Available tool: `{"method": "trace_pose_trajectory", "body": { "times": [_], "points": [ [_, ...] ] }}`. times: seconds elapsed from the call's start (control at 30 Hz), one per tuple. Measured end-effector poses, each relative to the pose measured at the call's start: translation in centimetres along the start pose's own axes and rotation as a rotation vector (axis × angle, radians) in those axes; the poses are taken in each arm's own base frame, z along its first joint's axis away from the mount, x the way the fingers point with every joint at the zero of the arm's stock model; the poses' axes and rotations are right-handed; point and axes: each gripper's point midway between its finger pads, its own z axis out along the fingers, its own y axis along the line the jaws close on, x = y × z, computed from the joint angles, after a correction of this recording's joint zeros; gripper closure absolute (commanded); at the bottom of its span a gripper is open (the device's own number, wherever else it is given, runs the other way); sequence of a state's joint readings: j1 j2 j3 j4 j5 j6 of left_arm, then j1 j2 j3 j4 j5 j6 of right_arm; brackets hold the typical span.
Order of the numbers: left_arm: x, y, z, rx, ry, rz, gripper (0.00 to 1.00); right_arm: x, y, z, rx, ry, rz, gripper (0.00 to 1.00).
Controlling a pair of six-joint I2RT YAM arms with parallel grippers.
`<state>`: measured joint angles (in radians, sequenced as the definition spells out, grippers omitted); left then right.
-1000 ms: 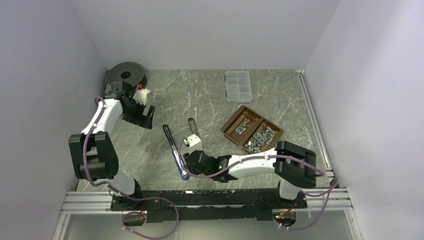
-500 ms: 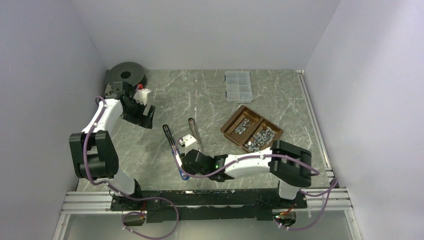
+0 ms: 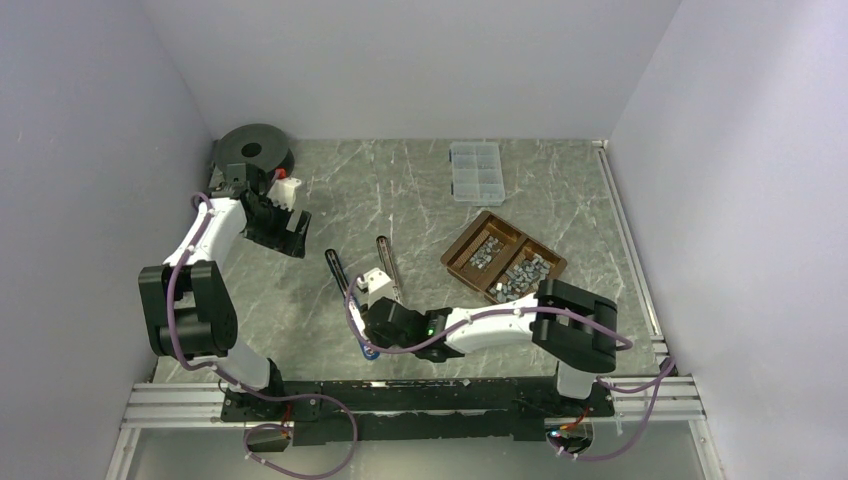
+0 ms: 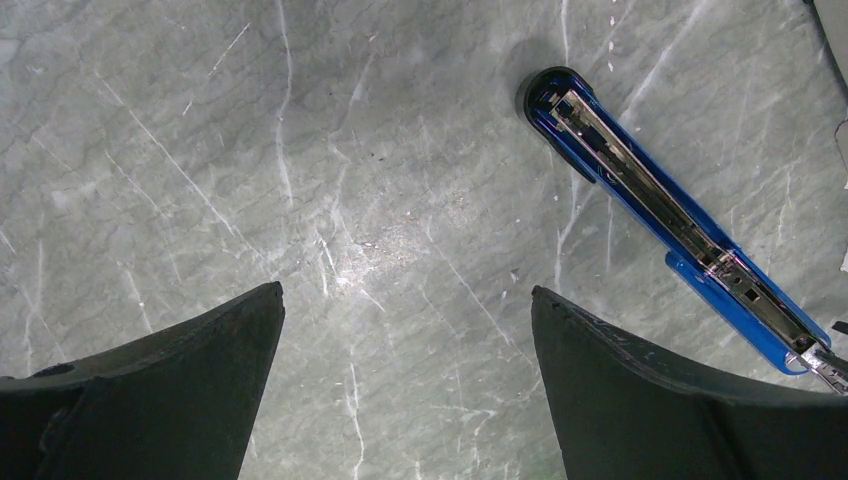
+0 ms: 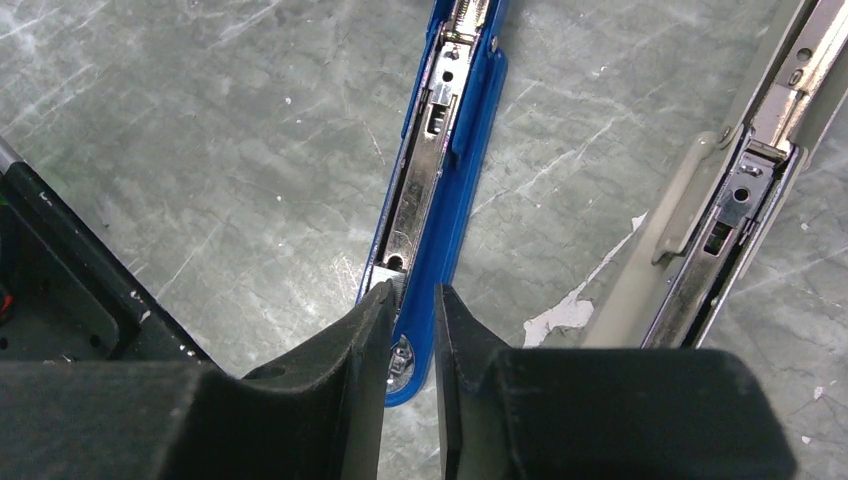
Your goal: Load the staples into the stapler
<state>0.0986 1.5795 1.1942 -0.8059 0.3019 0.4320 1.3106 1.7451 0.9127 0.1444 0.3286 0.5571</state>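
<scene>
The right end effector (image 5: 413,292), nearly shut but empty, hovers at the near end of the blue stapler (image 5: 450,160). Left end effector (image 4: 407,290) gapes empty, left of stapler; spare staples (image 3: 520,275) lie to its right.
</scene>
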Motion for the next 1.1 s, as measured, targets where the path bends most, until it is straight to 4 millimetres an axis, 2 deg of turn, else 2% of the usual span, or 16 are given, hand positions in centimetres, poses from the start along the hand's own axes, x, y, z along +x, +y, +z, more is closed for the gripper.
{"method": "trace_pose_trajectory", "body": {
  "times": [0.57, 0.77, 0.87, 1.1],
  "points": [
    [0.0, 0.0, 0.1, 0.001, 0.001, 0.003, 0.01, -0.4, 0.0, 0.9, -0.005, -0.001, 0.003, 0.79],
    [0.1, 0.0, 0.1, 0.002, 0.002, 0.015, 0.01, -0.5, -0.2, 0.8, 0.000, 0.001, -0.015, 0.56],
    [0.2, -0.1, 0.0, 0.007, 0.008, 0.020, 0.01, -0.8, -0.5, 0.2, 0.008, 0.001, -0.023, 0.49],
    [0.7, -0.3, -0.4, 0.019, 0.028, 0.045, 0.01, -3.9, 0.6, -2.1, -0.015, -0.080, 0.001, 0.27]
  ]
}}
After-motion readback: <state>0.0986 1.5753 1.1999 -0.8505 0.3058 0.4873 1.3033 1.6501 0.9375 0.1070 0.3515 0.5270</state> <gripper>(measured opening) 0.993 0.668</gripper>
